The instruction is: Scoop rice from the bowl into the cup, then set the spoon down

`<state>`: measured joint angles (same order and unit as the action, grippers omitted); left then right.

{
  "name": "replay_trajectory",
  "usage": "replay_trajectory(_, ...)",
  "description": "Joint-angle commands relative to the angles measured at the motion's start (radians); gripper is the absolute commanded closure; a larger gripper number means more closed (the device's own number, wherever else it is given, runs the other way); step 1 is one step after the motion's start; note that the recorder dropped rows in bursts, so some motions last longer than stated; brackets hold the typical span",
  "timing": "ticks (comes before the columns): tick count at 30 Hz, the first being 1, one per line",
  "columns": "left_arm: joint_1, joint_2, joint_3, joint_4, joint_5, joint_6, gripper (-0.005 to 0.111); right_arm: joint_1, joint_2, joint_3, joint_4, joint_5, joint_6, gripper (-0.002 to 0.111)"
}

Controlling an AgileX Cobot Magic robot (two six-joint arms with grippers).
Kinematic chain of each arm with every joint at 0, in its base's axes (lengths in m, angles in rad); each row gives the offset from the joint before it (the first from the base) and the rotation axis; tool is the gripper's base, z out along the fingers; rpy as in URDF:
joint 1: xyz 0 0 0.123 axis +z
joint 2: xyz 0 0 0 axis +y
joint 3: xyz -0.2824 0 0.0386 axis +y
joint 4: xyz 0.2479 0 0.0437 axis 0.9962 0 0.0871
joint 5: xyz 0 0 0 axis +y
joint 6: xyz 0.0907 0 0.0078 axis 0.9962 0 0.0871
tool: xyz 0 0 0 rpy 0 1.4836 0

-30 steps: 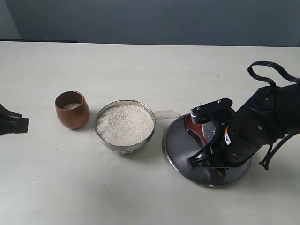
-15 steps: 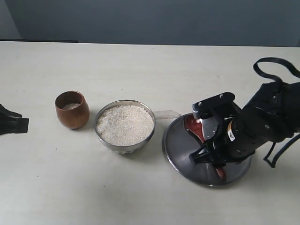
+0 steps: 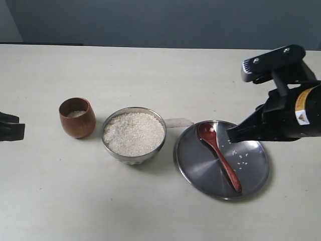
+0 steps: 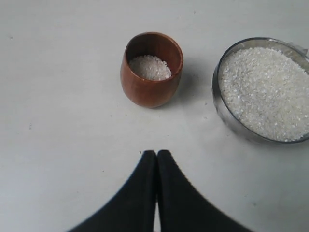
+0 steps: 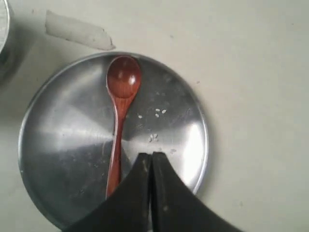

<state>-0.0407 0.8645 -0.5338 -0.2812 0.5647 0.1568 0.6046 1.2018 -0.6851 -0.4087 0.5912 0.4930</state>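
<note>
The reddish-brown spoon (image 3: 219,155) lies free on the flat steel plate (image 3: 195,163), its round end towards the bowl. The steel bowl (image 3: 107,143) is heaped with white rice (image 3: 134,133). To its left the dark wooden cup (image 3: 76,118) stands upright with some rice (image 4: 149,67) inside. My right gripper (image 3: 231,134) hangs above the plate's right half, shut and empty; in the right wrist view its tips (image 5: 151,155) close beside the spoon (image 5: 123,92) handle without holding it. At the far left my left gripper (image 3: 12,131) (image 4: 157,153) is shut and empty, short of the cup (image 4: 151,72).
A few loose grains (image 5: 157,112) lie on the plate (image 5: 67,145) beside the spoon. A small strip of white tape (image 3: 179,122) sits on the table between bowl (image 4: 216,96) and plate. The pale tabletop ends at a dark wall behind.
My right gripper has lifted up and back to the right off the plate, leaving the spoon lying there uncovered. The left gripper has barely shifted.
</note>
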Motion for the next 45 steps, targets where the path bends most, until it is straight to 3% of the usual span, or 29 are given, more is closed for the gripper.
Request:
replay_trajectory(1,-0.002,-0.111,0.007,0.002,0.02,0.003,0.106,-0.006,-0.119,0.001,-0.02,0.064,0.001,0.108)
replay_trajectory(21,-0.002,-0.718,0.007,-0.005,0.287,0.001,0.106,-0.006,-0.708,0.008,-0.06,0.369,-0.056,0.108)
replay_trajectory(28,-0.002,-0.865,0.007,-0.005,0.348,0.098,0.106,-0.006,-0.93,0.158,-0.027,0.368,-0.109,0.108)
replay_trajectory(33,-0.002,-0.865,0.007,0.075,0.312,0.132,0.106,-0.006,-1.073,0.183,-0.054,0.257,-0.113,0.108)
replay_trajectory(41,-0.002,-0.865,0.031,0.08,-0.004,0.072,0.106,-0.006,-1.11,0.215,-0.141,0.2,-0.118,0.108)
replay_trajectory(45,-0.002,-0.865,0.098,0.08,-0.024,0.055,0.106,-0.006,-1.11,0.257,-0.158,0.136,-0.118,0.108)
